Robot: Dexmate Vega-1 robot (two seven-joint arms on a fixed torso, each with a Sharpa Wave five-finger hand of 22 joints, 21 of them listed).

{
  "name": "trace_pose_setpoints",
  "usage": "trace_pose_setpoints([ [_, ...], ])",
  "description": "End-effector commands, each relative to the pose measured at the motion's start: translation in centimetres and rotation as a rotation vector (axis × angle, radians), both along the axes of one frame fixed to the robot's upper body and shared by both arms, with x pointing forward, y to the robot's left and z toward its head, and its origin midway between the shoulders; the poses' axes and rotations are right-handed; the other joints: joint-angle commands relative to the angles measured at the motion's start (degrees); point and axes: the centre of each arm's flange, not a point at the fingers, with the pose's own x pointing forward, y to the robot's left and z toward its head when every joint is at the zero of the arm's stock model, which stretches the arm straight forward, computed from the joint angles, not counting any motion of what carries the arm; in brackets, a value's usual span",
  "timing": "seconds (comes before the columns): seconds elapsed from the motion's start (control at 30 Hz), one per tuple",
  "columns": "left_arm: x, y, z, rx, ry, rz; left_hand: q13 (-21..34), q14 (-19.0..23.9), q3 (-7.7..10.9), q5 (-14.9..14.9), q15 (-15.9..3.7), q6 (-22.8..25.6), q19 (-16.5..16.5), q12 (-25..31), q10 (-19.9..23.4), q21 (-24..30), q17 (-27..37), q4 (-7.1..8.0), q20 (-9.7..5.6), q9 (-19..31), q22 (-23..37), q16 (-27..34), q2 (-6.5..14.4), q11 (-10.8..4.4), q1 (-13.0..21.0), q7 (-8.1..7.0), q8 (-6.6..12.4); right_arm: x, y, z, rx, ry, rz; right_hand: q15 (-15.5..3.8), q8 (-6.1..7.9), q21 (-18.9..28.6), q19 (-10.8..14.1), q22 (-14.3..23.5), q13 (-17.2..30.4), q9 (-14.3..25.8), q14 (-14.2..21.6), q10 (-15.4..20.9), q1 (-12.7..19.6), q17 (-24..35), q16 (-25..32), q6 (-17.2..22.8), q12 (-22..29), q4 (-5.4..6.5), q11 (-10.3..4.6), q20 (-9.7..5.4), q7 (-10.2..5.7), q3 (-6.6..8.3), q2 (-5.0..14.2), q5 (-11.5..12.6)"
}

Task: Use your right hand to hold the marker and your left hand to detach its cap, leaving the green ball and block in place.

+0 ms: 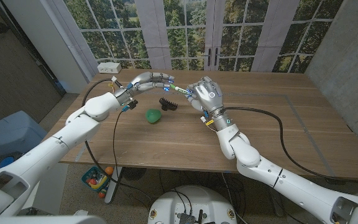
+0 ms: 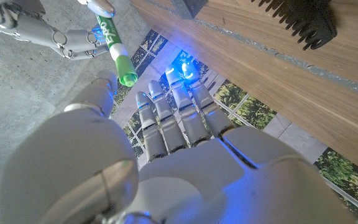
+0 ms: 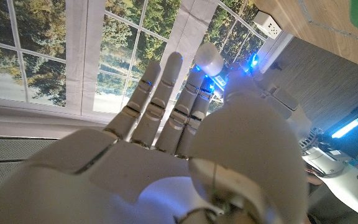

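My right hand (image 1: 205,94) hovers above the middle of the table and pinches a white and green marker (image 1: 180,91), which points toward my left hand. In the left wrist view the marker (image 2: 114,43) sits between the right hand's fingers (image 2: 55,37), its green end beside my left thumb. My left hand (image 1: 149,81) reaches in with its fingers apart around that end, and I see no grip on it. The green ball (image 1: 153,116) lies on the table below the hands. The black toothed block (image 1: 168,103) lies just beyond the ball.
A white power strip (image 1: 109,67) lies at the table's back left corner. A black cable (image 1: 284,124) runs over the right half of the wooden table (image 1: 260,143). Tall windows stand behind the table.
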Motion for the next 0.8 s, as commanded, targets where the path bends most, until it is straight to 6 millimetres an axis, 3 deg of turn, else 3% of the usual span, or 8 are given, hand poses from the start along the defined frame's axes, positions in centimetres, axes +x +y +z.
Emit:
trace_pose_setpoints([
  [0.03, 0.35, -0.37, -0.03, 0.002, 0.013, -0.021, -0.16, 3.09, -0.10, -0.56, -8.02, 1.72, 1.26, 1.11, 4.24, 1.22, 0.36, -0.27, -1.21, 0.14, 0.14, 1.21, 0.72, -0.29, 1.71, 0.14, -0.12, 0.03, 0.23, 0.31, -0.003, -0.017, 0.014, -7.50, 0.28, 0.74, -0.36, -0.12, 0.44, 0.21, 0.60, 0.58, 4.65, 0.47, -0.51, 3.32, -0.26, 0.16, -0.08, -7.88, -2.77, -0.37, 4.97, 0.14],
  [0.1, 0.53, -0.45, 0.04, 0.008, 0.023, -0.031, -0.23, 4.64, 0.35, -0.67, -8.16, 1.94, 1.31, 1.23, 5.54, 1.63, 0.34, 0.04, -1.20, 0.14, 0.11, 1.57, 2.23, -0.09, 2.18, 1.02, -0.31, 0.00, 0.18, 0.37, -0.001, -0.023, 0.014, -7.54, 0.27, 1.05, -0.44, -0.24, 0.58, 0.19, 0.79, 0.58, 4.73, 0.74, -0.68, 3.27, -0.40, 0.16, -0.09, -7.80, -2.77, -0.46, 5.01, 0.15],
  [0.2, 0.72, -0.55, 0.15, 0.007, 0.036, -0.050, -0.28, 10.72, 1.36, -1.22, -8.37, 4.94, 2.42, 3.18, 13.67, 3.32, 0.34, -0.29, -2.60, 0.21, -0.22, 3.30, 5.65, -0.55, 4.42, 3.85, 0.08, 0.01, 0.13, 0.50, 0.004, -0.029, 0.015, -7.53, 0.30, 1.53, -0.55, -0.42, 0.80, 0.10, 0.98, 0.72, 4.81, 1.12, -1.02, 3.42, -0.57, 0.18, -0.08, -7.75, -2.77, -0.58, 5.13, 0.15],
  [0.3, 0.81, -0.57, 0.23, 0.000, 0.032, -0.041, -0.36, 12.66, 2.38, -1.35, -8.56, 7.57, 2.70, 3.32, 15.60, 4.15, 0.05, -0.61, -2.98, 0.28, -0.45, 3.25, 7.50, -1.35, 5.80, 5.77, 0.59, 0.01, 0.09, 0.59, 0.004, -0.035, 0.019, -7.53, 0.30, 1.91, -0.81, -0.59, 0.95, 0.01, 1.11, 0.79, 4.85, 1.46, -1.38, 3.49, -0.77, 0.20, -0.09, -7.78, -2.77, -0.74, 5.14, 0.13],
  [0.4, 0.78, -0.53, 0.33, -0.017, 0.017, -0.024, -0.27, 14.66, 3.72, -1.92, -9.01, 13.33, 2.95, 3.52, 17.90, 5.81, 0.35, -2.06, -3.83, 0.74, -0.63, 3.63, 9.08, -2.08, 10.65, 7.71, 1.88, 0.08, 0.04, 0.65, 0.006, -0.038, 0.021, -7.53, 0.29, 2.30, -0.95, -0.74, 1.03, -0.07, 1.29, 0.95, 4.92, 1.79, -1.66, 3.52, -0.97, 0.22, -0.10, -7.76, -2.77, -0.84, 5.23, 0.13],
  [0.5, 0.73, -0.51, 0.44, -0.013, 0.013, -0.008, -0.09, 17.00, 3.64, -2.31, -9.09, 17.78, 3.78, 4.28, 21.41, 8.07, 0.88, -1.83, -4.94, 2.26, -0.59, 4.47, 9.66, -3.21, 14.33, 7.62, 3.64, 0.15, -0.07, 0.72, 0.009, -0.041, 0.024, -7.51, 0.26, 2.58, -1.29, -0.88, 1.07, -0.12, 1.35, 1.05, 4.93, 2.02, -2.03, 3.45, -1.20, 0.26, -0.10, -7.78, -2.76, -0.95, 5.28, 0.11],
  [0.7, 0.70, -0.50, 0.56, -0.021, 0.001, 0.017, 0.67, 18.04, 3.05, -2.38, -9.13, 18.98, 3.49, 4.94, 23.13, 9.50, 1.90, -1.85, -5.59, 3.33, -0.42, 5.23, 9.08, -3.08, 16.41, 6.78, 4.38, 0.17, -0.17, 0.89, 0.010, -0.050, 0.033, -7.51, 0.30, 3.14, -1.38, -1.05, 1.25, -0.14, 1.60, 1.26, 4.99, 2.43, -2.44, 3.49, -1.42, 0.29, -0.11, -7.83, -2.78, -1.10, 5.35, 0.08],
  [0.8, 0.48, -0.37, 0.63, -0.045, -0.028, 0.049, 1.24, 19.00, 2.41, -2.35, -9.10, 20.37, 3.66, 5.59, 24.51, 11.00, 2.95, -1.77, -6.21, 4.25, -0.24, 6.08, 8.51, -2.77, 18.25, 7.51, 5.13, 0.30, -0.30, 0.97, 0.014, -0.051, 0.031, -7.52, 0.32, 3.61, -1.56, -1.20, 1.37, -0.20, 1.82, 1.35, 5.01, 2.81, -2.80, 3.53, -1.70, 0.31, -0.10, -7.83, -2.79, -1.26, 5.36, 0.04],
])
